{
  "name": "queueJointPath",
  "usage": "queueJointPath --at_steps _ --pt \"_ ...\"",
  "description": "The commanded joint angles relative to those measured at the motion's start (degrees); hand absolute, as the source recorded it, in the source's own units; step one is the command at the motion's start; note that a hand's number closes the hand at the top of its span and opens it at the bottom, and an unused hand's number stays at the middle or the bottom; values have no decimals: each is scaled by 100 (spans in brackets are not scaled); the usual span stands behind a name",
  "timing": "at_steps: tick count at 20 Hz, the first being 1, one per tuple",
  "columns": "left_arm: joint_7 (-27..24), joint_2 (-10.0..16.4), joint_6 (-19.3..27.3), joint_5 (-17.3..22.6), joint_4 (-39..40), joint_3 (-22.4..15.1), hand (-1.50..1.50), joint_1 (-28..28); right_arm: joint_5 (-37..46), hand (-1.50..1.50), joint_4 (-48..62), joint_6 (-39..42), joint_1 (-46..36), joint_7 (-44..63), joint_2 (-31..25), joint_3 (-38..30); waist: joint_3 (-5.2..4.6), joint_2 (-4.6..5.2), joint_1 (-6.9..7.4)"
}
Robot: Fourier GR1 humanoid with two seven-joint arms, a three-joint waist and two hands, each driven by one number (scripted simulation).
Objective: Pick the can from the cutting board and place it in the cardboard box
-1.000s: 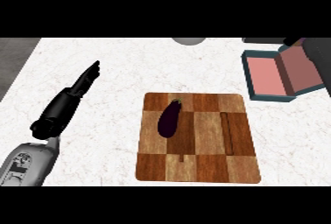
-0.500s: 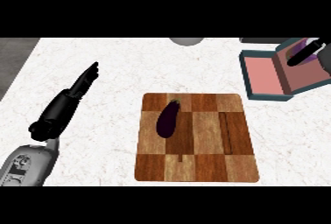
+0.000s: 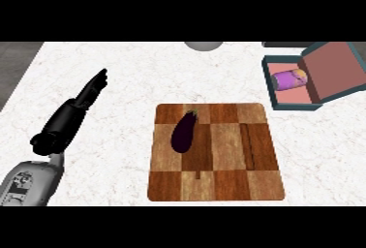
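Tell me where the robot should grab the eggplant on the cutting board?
Probably the eggplant is best taken round its thick middle, coming straight down from above and pinching its two long sides. It lies flat on the cutting board, long and narrow, stem end pointing away from the robot.

Bright, even light spreading over counter (image 3: 121, 63) around fingers (image 3: 95, 85); left hand (image 3: 68, 118) reading flat black, picking up slight grey highlights.

no readable text, labels or numbers
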Motion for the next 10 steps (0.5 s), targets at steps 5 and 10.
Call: queueJointPath --at_steps 5,10 --pt "215 20 -8 5 -175 34 0 21 -1600 -150 -1007 -1780 556 -1247 274 -1602 -4 -31 -84" --pt "-126 8 -62 -70 61 131 0 133 -2244 -150 -1471 -1914 1461 -2158 494 -2028 -21 -32 -126"
